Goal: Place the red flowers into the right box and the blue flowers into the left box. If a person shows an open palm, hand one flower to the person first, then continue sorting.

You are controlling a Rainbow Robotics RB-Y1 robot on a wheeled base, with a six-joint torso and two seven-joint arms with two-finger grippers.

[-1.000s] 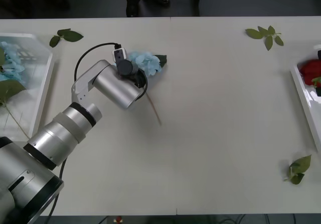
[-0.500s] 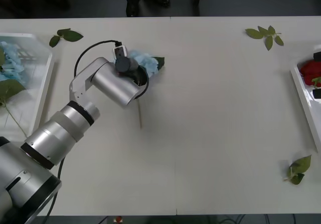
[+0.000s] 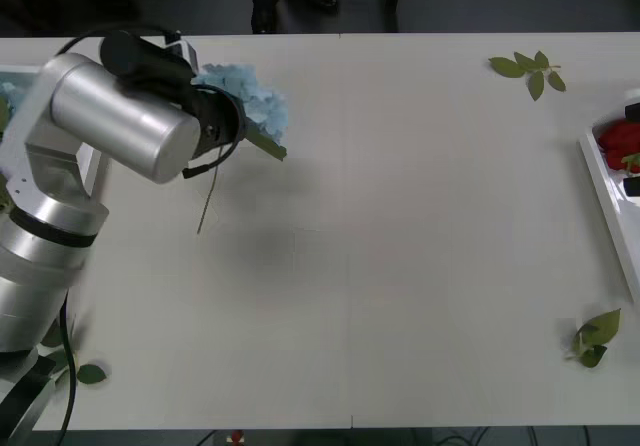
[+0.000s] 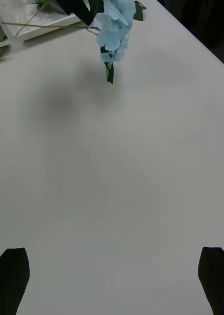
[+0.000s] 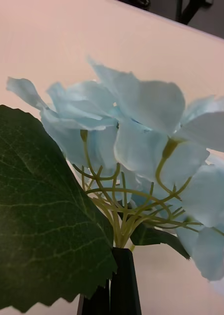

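My left gripper point(image 3: 218, 116) is raised above the table's far left and shut on the stem of a blue flower point(image 3: 250, 101), whose thin stem hangs down below it. In the left wrist view the black fingers point(image 5: 122, 283) pinch the stem under the pale blue petals point(image 5: 141, 133) and a big green leaf. The left box point(image 3: 22, 69) lies just left of the arm and holds another blue flower point(image 3: 10, 92). Red flowers point(image 3: 620, 144) lie in the right box point(image 3: 600, 191) at the right edge. My right gripper point(image 4: 112, 280) hovers open over bare table, facing the held blue flower point(image 4: 114, 27).
Loose leaf sprigs lie at the far right point(image 3: 530, 69), the near right point(image 3: 596, 338) and the near left point(image 3: 90, 373). The wide white table point(image 3: 400, 246) stretches between the two boxes.
The left arm has lifted the blue flower off the table and swung it left and up toward the left box. Its stem now hangs free.
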